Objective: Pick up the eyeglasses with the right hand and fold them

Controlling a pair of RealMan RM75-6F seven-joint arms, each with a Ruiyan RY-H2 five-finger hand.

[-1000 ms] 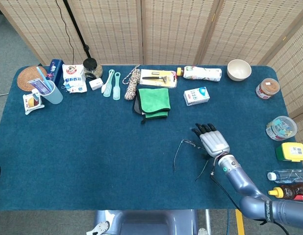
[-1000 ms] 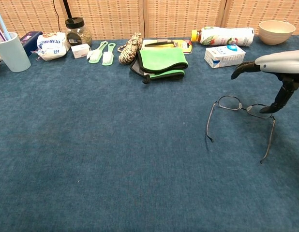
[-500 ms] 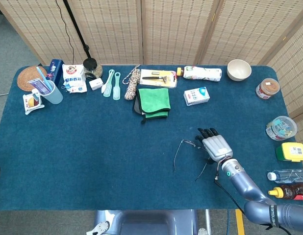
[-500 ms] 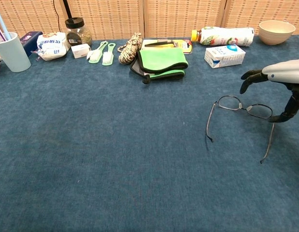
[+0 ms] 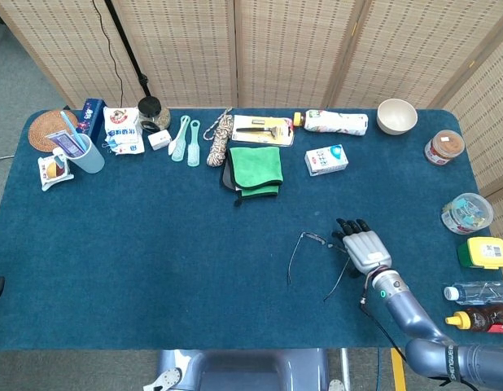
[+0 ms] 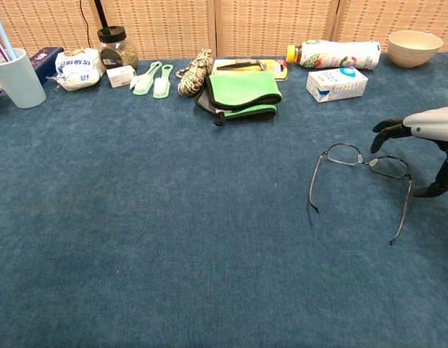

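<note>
The thin wire eyeglasses (image 5: 316, 239) (image 6: 367, 163) lie on the blue tablecloth with both temples unfolded, pointing toward the near edge. My right hand (image 5: 364, 248) (image 6: 427, 130) hovers just to the right of them, palm down, with its dark fingertips (image 6: 387, 130) above the right lens and the thumb hanging low beside the right temple. It holds nothing and does not touch the frame. The head view shows just a dark fingertip of my left hand at its left edge.
A green folded cloth (image 5: 255, 167) and a small milk carton (image 5: 326, 160) lie beyond the glasses. Bottles and jars (image 5: 477, 293) stand along the right edge. A bowl (image 5: 396, 116), a bottle lying on its side (image 5: 333, 122) and small items line the far edge.
My right hand has drawn back to the right and toward the near edge, so less of it covers the glasses. The glasses have not moved.
</note>
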